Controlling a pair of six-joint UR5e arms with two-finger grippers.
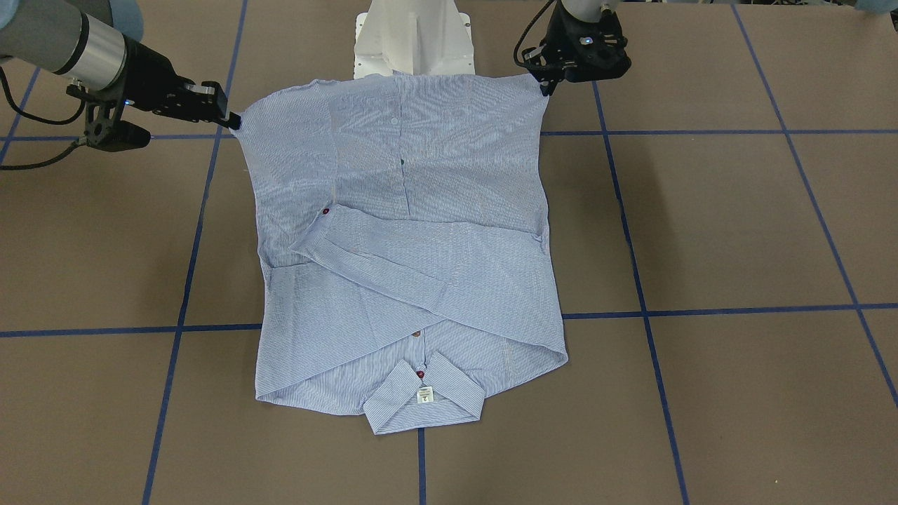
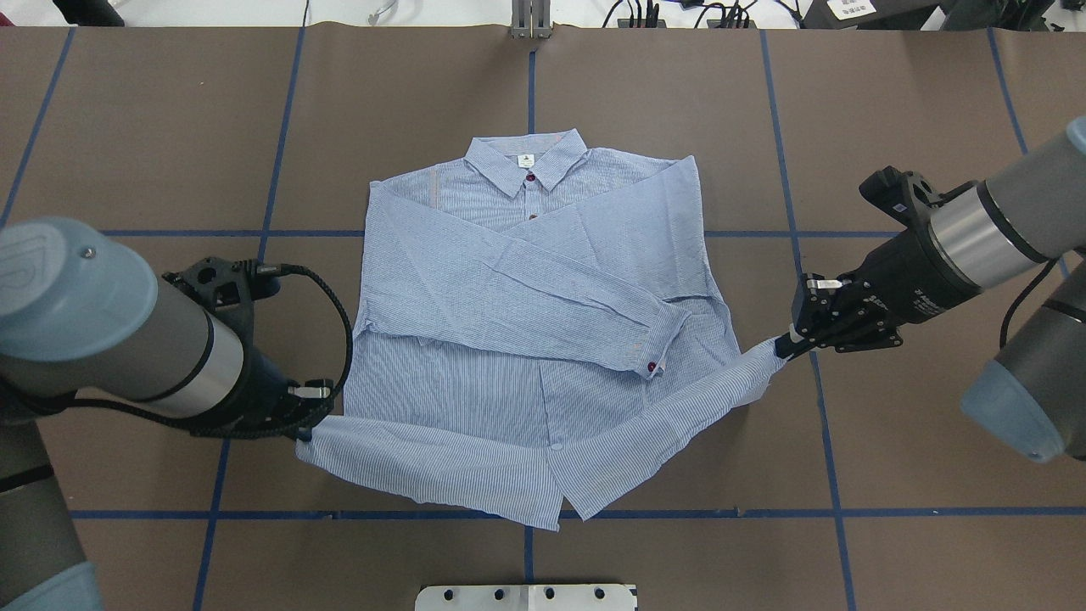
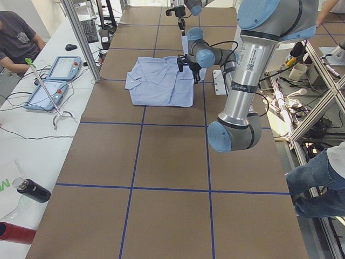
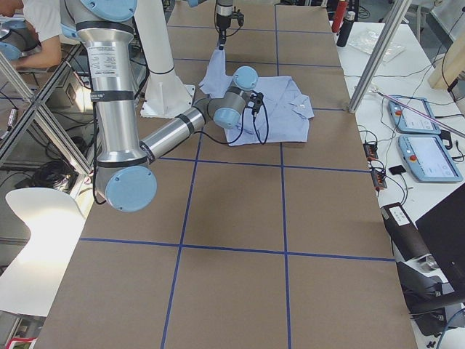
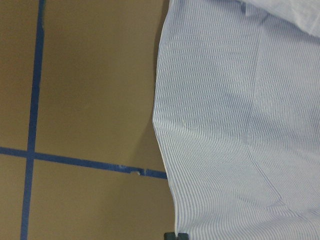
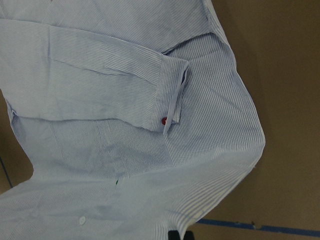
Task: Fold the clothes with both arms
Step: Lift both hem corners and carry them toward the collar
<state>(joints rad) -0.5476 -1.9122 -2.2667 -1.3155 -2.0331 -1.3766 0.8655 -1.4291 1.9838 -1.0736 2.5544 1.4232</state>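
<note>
At the edge of the surface point(image 2: 891, 467) nearest the robot, the white pedestal base point(image 2: 526, 596) is seen only in part, cut off by the frame. Just beyond it, the hem of the shirt point(image 2: 509, 339) is stretched between the two grippers and raised off the surface. The left gripper point(image 2: 304, 434) is pressed together on one hem corner. In the left wrist view only a dark fingertip point(image 5: 175, 235) shows at the bottom edge, and the rest is out of frame. The right gripper point(image 2: 785, 346) is pinching the opposite hem corner, with its tips partly buried in cloth.

Farther out, the body of the shirt is laid flat about midway across the surface, front side up. Both sleeves are folded across it and crossed, so the chest is covered by them. A cuff point(image 2: 653, 356) with a dark red button point(image 2: 652, 367) is laid toward the robot's right. The placket is hidden where the sleeves cross it.

Toward the far edge, the collar point(image 2: 526, 165) is spread flat, with a white label point(image 2: 526, 159) inside it; its print is too small to be read. Blue tape lines point(image 2: 806, 233) on the surface are covered where the shirt lies.
</note>
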